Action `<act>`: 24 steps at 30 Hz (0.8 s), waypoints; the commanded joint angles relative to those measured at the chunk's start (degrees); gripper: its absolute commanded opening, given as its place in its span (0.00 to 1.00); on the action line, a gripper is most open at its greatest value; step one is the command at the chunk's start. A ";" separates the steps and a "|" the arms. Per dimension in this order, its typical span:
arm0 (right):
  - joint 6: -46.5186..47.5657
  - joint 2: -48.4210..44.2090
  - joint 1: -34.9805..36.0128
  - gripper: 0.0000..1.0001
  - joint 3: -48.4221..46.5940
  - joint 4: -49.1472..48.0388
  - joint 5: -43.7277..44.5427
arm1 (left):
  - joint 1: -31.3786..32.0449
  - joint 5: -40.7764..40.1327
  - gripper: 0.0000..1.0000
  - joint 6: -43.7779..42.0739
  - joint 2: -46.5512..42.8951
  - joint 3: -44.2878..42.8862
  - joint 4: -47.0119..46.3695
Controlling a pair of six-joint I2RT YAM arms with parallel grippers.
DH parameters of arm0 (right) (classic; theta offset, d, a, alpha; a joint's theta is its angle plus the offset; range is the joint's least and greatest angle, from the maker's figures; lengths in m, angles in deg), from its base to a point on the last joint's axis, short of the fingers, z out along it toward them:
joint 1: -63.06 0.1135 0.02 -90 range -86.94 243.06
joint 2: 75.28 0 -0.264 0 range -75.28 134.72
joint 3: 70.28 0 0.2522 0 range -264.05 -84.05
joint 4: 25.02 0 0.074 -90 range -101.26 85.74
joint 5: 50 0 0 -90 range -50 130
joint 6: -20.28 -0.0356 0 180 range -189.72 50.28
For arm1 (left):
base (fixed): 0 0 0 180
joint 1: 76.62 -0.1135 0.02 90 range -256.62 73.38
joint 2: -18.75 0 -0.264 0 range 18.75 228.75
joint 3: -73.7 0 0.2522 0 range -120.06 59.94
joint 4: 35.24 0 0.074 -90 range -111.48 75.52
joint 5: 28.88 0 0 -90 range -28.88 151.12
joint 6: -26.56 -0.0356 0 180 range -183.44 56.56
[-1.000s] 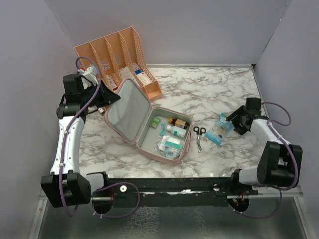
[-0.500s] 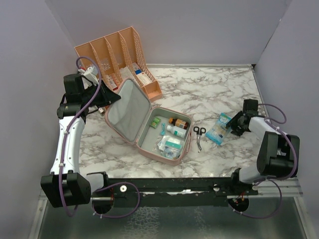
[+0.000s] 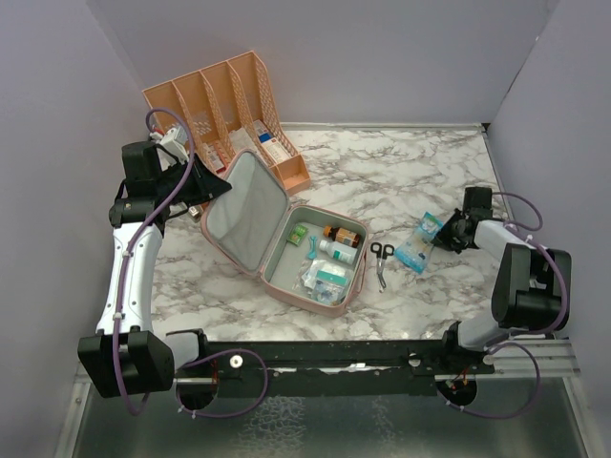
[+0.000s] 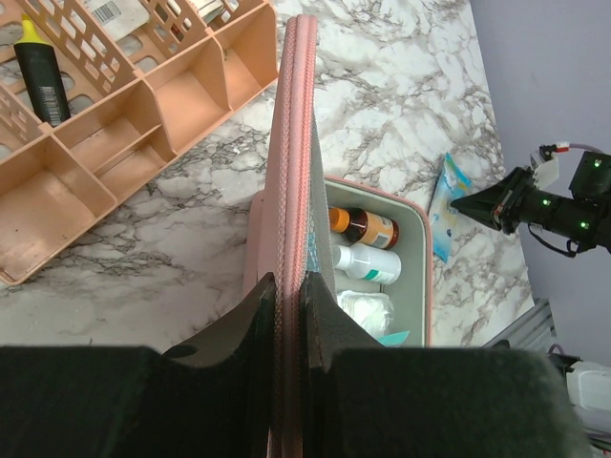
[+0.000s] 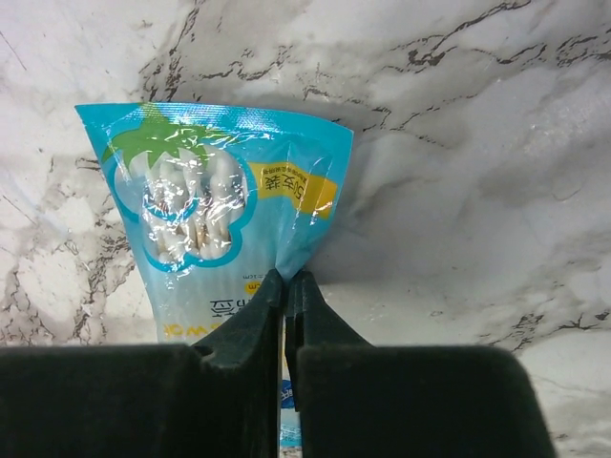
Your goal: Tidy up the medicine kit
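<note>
The right fingers point(image 5: 250, 324) pinch the packet point(image 5: 205, 200) by its thin edge only, so it may slip out when lifted. The left fingers point(image 4: 250, 329) clamp the kit lid point(image 4: 292, 143); if they loosen, it could fall shut.

I've got a peach desk organizer point(image 3: 229, 105) at the back-left of the marble table point(image 3: 401, 172), black-handled scissors point(image 3: 381, 260) mid-table, a blue packet point(image 3: 420, 246) just right of them.

Bright diffuse light, faint soft shadows on the marble counter point(image 3: 410, 172), overhead view sharp, wrist views' near foreground dark, blurred.
</note>
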State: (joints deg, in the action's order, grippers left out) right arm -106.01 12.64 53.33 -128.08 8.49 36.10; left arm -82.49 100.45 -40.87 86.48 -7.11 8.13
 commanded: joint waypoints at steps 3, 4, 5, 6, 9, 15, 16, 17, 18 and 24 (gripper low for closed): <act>1.73 -6.39 3.69 0.01 -2.78 1.04 1.78 | 0.75 -0.40 0.00 -0.22 -0.09 1.33 -0.11; 2.32 -7.78 4.65 0.01 -3.70 0.88 2.47 | 0.79 -0.33 0.00 -0.20 -0.05 1.43 -0.11; 3.00 -9.17 5.97 0.01 -5.07 0.47 3.37 | 0.77 -0.31 0.00 -0.11 -0.04 1.55 -0.21; 3.78 -10.43 7.24 0.01 -5.93 -0.06 4.30 | 0.77 -0.31 0.00 -0.03 0.03 1.61 -0.23; 6.10 -13.27 10.14 0.01 -8.61 -2.80 4.41 | 0.85 -0.22 0.00 0.03 0.17 1.61 -0.36; 11.93 -16.12 16.15 0.01 -13.33 -10.17 -0.96 | 0.86 0.03 0.00 0.29 0.30 1.91 -0.68; 13.32 -16.16 17.38 0.01 -14.06 -11.41 -2.08 | 0.90 0.11 0.00 0.36 0.30 1.93 -0.77; 14.93 -16.13 18.78 0.01 -14.59 -12.92 -3.28 | 0.86 0.21 0.00 0.41 0.30 2.06 -0.78; 16.47 -16.24 20.52 0.01 -14.93 -14.61 -3.76 | 0.86 0.39 0.00 0.55 0.30 2.10 -0.95; 25.53 -20.36 27.40 0.01 -9.63 -37.00 -12.59 | 0.96 1.98 0.00 0.92 0.08 2.72 -1.94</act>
State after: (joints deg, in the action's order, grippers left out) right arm -88.35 -3.12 77.70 -141.26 -8.61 32.29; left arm -82.47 100.52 -40.50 86.48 -5.78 6.07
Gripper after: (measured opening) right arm 0.021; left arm 0.141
